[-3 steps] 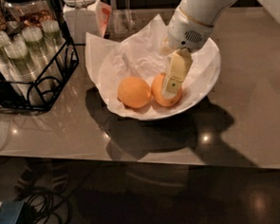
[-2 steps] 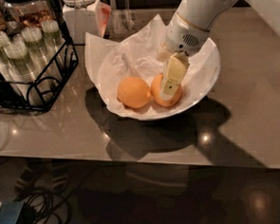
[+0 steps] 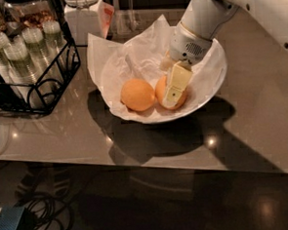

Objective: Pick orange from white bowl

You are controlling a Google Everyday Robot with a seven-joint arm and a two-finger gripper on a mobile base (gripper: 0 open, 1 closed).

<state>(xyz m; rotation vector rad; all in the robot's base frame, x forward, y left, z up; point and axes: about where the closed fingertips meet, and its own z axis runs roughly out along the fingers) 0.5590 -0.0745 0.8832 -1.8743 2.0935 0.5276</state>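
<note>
**A:** What has changed over the last second?

**B:** The gripper (image 3: 176,85) has come down a little and sits deeper in the white bowl (image 3: 208,91). The bowl and both fruits lie where they were.

**A:** Where is the gripper now?

**B:** Inside the bowl, with its cream-coloured end laid across the front of the orange (image 3: 159,92). It seems to touch the skin. The arm (image 3: 254,3) reaches in from the upper right.

**A:** Has it taken hold?

**B:** No. It is not clamped on the fruit but spread wide.

**A:** And the orange itself?

**B:** It is directly under the gripper, resting on the crumpled white paper (image 3: 130,54) in the near part of the bowl. A paler orange (image 3: 138,94) lies just left of the gripper as seen here, touching the first.

**A:** What else is around?

**B:** The bowl stands on a grey tabletop (image 3: 62,136). Well to the left of the gripper, a black wire rack (image 3: 40,101) holds stacks of cups (image 3: 21,61). Up and to the left, beyond the bowl's rim, stands a white jar (image 3: 81,16).
</note>
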